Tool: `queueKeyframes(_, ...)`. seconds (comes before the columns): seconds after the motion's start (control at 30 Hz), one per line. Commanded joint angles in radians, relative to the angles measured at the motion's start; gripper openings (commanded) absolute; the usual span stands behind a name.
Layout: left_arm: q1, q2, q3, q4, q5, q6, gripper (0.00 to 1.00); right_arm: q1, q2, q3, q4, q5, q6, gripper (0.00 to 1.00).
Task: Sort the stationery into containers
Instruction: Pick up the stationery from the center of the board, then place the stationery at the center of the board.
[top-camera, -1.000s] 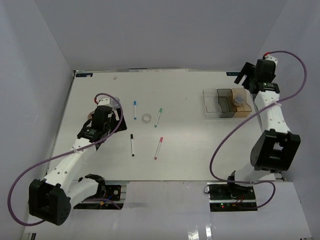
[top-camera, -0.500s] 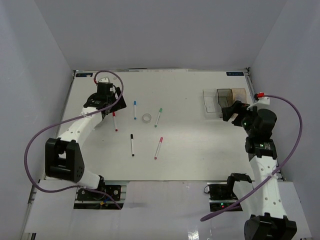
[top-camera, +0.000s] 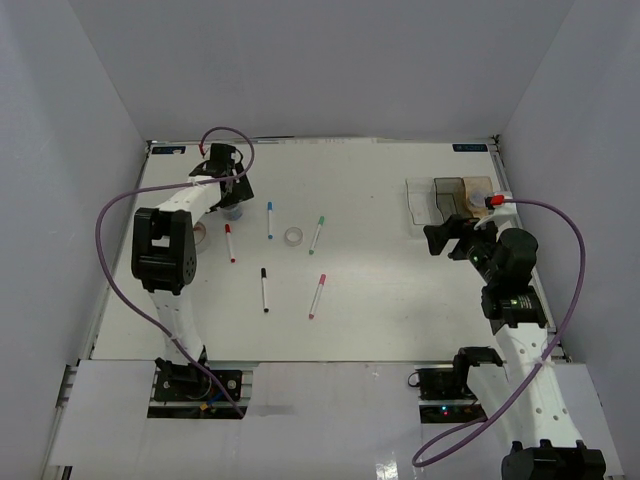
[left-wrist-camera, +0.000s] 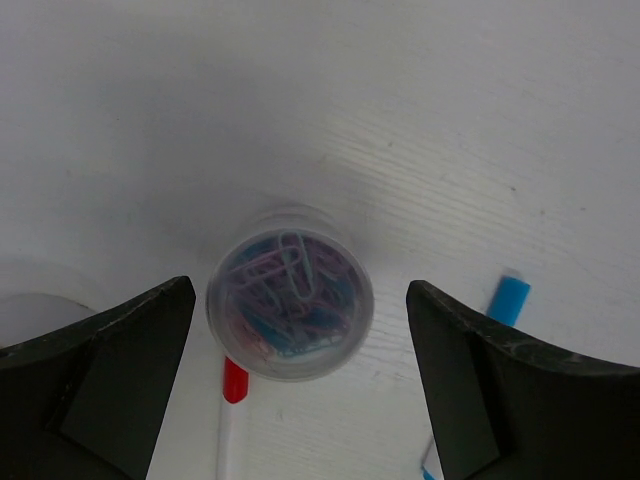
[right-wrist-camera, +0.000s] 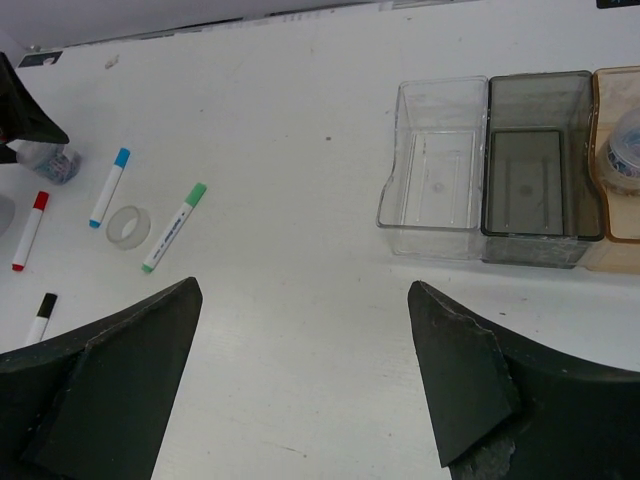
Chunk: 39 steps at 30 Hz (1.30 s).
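The table has a matt white surface with a fine grain, like painted wood. The fingers of the left gripper look like matt black plastic, a little rough at the edges. The small round tub with coloured paper clips and the tape roll are clear and smooth, the clear bin, grey bin and amber bin are of glossy translucent plastic, and the green-capped marker has a smooth white plastic body.
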<state>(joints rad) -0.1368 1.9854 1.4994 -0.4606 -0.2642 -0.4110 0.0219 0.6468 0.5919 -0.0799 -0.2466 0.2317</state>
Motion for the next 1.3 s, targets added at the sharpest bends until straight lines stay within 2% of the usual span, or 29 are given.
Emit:
queueKeyframes(0.0,0.016,0.013,0.051,-0.03,-0.035,0.011,0.98,0.013,-0.012,-0.001,0.046,-0.013,-0.029,0.9)
queueKeyframes(0.13,0.02,0.046,0.062,-0.035,-0.014,0.008,0.97,0.018,-0.006,-0.004,0.052,-0.013,-0.032,0.9)
queueKeyframes(0.27,0.02,0.036,0.061,-0.033,0.009,0.006,0.88,0.019,-0.004,-0.009,0.054,-0.014,-0.031,0.9)
queueKeyframes(0.3,0.02,0.035,0.062,-0.033,0.014,0.006,0.81,0.018,-0.003,-0.009,0.054,-0.016,-0.032,0.9)
queueKeyframes(0.4,0.02,0.03,0.067,-0.033,0.036,0.009,0.7,0.019,-0.004,-0.007,0.054,-0.02,-0.031,0.9)
queueKeyframes(0.43,0.019,0.027,0.067,-0.035,0.043,0.015,0.61,0.019,-0.006,-0.006,0.052,-0.02,-0.031,0.9)
queueKeyframes(0.53,0.008,0.009,0.064,-0.035,0.068,0.026,0.48,0.019,-0.012,-0.003,0.045,-0.022,-0.032,0.9)
queueKeyframes(0.63,-0.039,-0.034,0.062,-0.038,0.077,0.055,0.47,0.021,-0.015,0.0,0.045,-0.031,-0.029,0.9)
queueKeyframes(0.77,-0.183,-0.102,0.065,-0.049,0.085,0.083,0.48,0.021,-0.018,0.006,0.039,-0.052,-0.025,0.9)
queueKeyframes(0.87,-0.393,-0.128,0.078,-0.058,0.065,0.092,0.48,0.021,-0.019,0.016,0.022,-0.06,-0.022,0.9)
queueKeyframes(1.07,-0.659,-0.065,0.142,-0.073,0.071,0.087,0.49,0.021,-0.024,0.032,-0.001,-0.068,-0.019,0.9)
queueKeyframes(1.27,-0.796,0.056,0.232,-0.079,0.083,0.077,0.5,0.021,-0.032,0.042,-0.023,-0.057,-0.017,0.9)
